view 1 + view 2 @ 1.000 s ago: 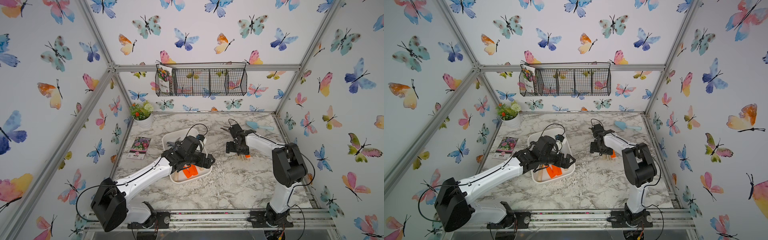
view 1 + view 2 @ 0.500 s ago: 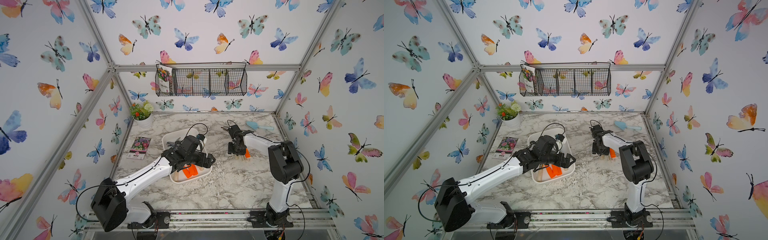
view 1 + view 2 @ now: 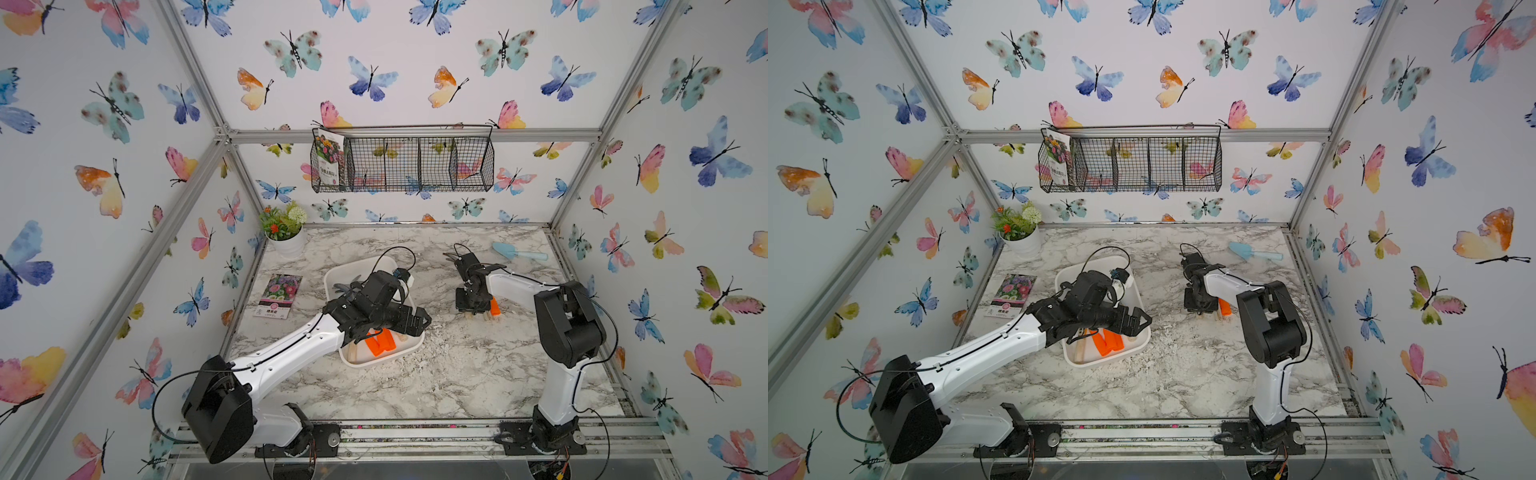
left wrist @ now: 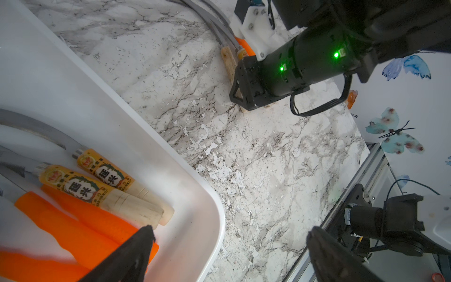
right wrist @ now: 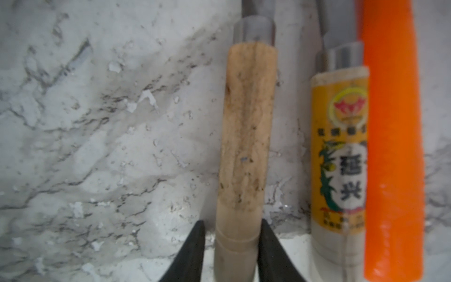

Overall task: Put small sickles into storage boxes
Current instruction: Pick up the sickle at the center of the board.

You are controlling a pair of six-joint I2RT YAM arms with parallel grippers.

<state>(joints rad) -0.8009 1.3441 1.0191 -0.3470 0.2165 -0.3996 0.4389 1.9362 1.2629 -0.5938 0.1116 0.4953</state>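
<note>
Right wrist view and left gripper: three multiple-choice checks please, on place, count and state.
1. Between the fingers of the right gripper lies:
A. the bare wooden handle
B. the gold-labelled handle
C. the orange handle

2. Sickles lying on the table outside the tray:
A. one
B. three
C. five

3. The left gripper is:
A. open and empty
B. shut on an orange handle
C. shut on the tray rim

1 A: the fingers flank it.
2 B: three handles lie side by side.
3 A: fingers wide apart, nothing between.
</note>
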